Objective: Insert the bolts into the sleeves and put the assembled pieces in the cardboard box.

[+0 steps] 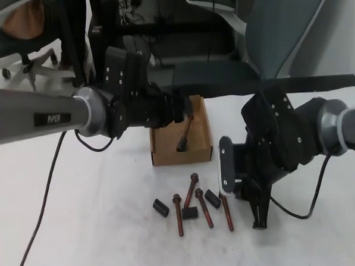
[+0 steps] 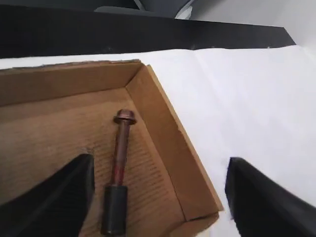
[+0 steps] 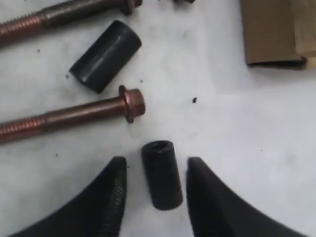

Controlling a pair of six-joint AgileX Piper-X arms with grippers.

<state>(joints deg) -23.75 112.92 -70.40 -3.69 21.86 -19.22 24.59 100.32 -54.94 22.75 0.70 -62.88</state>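
Sleeve between spread right fingers, seemingly untouched, axis along them; left fingers spread.

The bolts are coppery metal with a dull sheen, and rougher at the threads near the left edge of the right wrist view. The sleeves are black, smooth, pretty much matte. The cardboard box is plain brown corrugated board, matte, with a finely ribbed floor. The bench cover is white, matte, lightly specked. On the right gripper, the fingers are black with fine ribbing, no gloss.
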